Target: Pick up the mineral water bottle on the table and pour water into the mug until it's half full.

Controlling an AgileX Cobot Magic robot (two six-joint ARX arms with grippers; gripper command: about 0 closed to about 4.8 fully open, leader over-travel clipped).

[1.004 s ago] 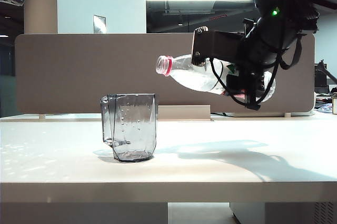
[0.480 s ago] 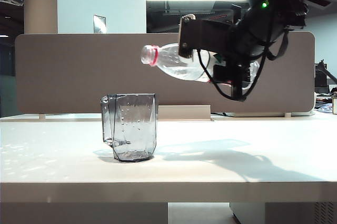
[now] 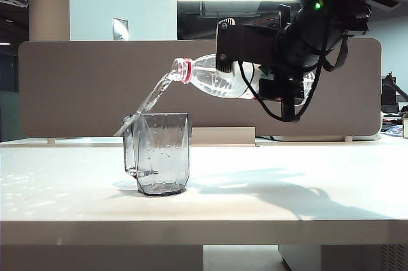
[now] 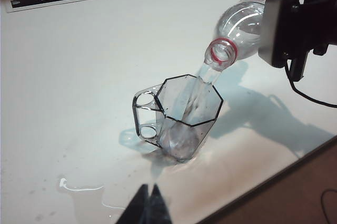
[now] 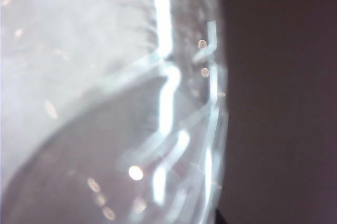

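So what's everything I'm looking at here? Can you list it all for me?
mineral water bottle: one, clear with red neck ring, tipped above the mug, held in the air
water: one clear stream, running from bottle mouth into the mug
mug: one, smoky grey, standing on the table
table: one, off-white
puddle: small, clear, on the table near the mug
right gripper: black, shut on the bottle
left gripper: dark, fingertips together, hovers near the mug

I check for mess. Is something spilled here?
Yes. A small puddle lies on the table near the mug, while the right gripper pours from the mineral water bottle.
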